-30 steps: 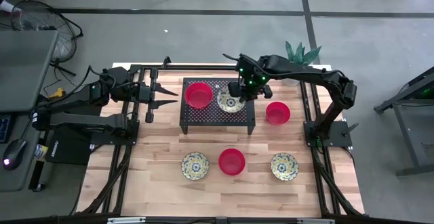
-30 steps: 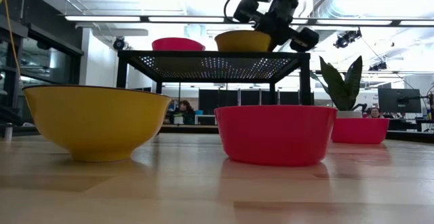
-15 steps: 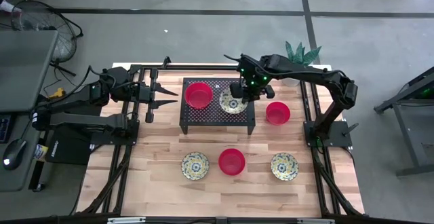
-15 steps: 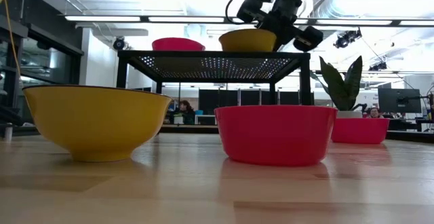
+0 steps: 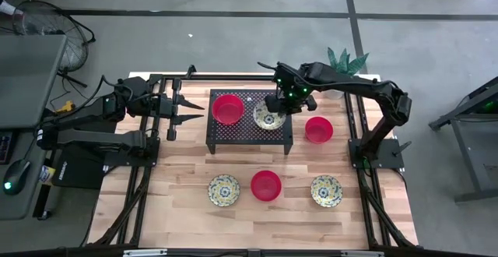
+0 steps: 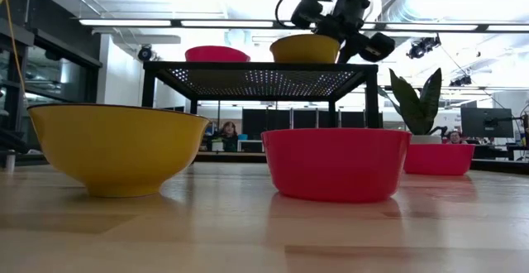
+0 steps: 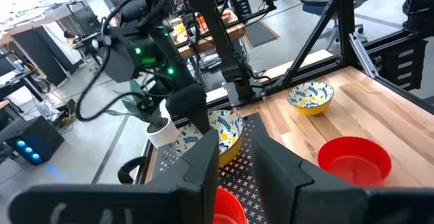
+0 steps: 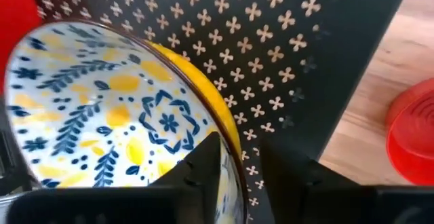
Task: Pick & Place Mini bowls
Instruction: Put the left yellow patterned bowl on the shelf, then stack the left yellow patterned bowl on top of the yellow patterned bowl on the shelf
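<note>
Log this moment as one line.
right tool: opening to release floral bowl rim, on rack | left tool: open, idle at table's left | red bowl: on rack

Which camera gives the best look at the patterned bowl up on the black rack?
The right wrist view: the patterned bowl fills it, floral inside clear, the right tool astride its rim on the black rack. The high view shows it small; the low view only its yellow outside; the left wrist view shows it partly hidden.
</note>
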`<state>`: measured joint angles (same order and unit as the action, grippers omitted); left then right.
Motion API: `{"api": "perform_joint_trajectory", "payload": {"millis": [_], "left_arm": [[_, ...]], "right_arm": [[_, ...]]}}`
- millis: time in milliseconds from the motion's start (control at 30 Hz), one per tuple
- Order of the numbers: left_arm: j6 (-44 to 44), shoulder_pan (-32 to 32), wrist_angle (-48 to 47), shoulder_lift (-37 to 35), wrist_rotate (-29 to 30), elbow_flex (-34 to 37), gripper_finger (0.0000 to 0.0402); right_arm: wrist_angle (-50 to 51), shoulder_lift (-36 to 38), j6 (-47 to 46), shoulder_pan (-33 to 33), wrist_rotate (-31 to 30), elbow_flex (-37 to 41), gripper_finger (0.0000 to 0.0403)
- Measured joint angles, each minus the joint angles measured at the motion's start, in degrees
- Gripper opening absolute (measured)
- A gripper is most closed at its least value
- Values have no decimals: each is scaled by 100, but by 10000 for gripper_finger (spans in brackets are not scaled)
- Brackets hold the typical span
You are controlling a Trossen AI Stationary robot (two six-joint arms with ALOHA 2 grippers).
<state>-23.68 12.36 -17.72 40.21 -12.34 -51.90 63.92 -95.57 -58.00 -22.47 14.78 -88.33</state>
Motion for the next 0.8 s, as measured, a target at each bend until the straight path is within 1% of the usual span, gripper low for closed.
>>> {"api": "perform_joint_trajectory", "payload": {"millis": [133,233,567,800], "left_arm": [[0,0,0,0,-1,0,83],[20,0,0,0,-2,0,83],[218,0,-84,-2,-13,0,83],[617,0,-295,2,-13,0,83]], "right_arm": [[-79,165,0,-91,-101,0,120],[-148,313,43,-170,-123,0,130],[-157,1024,383,-421,-163,0,129],[-157,1626,768,-454,-428,0,129]]}}
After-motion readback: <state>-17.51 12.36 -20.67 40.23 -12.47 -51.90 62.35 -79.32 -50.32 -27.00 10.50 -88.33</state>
